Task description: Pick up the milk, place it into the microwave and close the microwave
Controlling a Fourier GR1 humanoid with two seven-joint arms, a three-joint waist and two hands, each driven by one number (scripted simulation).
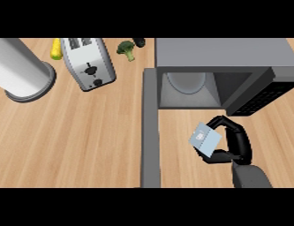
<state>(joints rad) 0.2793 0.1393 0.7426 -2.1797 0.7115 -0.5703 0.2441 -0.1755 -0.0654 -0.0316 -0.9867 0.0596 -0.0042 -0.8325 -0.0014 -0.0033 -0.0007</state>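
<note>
Pale-blue milk, perhaps tilted, is clasped by the right hand just before the microwave; level it and carry straight inward, clear of its open door.

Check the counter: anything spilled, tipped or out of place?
Nothing spilled or damaged. The milk is tilted in the right hand, in front of the open microwave. The toaster sits angled to the microwave, nothing more.

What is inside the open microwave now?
Only a pale round turntable shows inside the microwave. The milk is outside, in front of the opening, held in the right hand. The back of the cavity is hidden under the microwave's roof.
</note>
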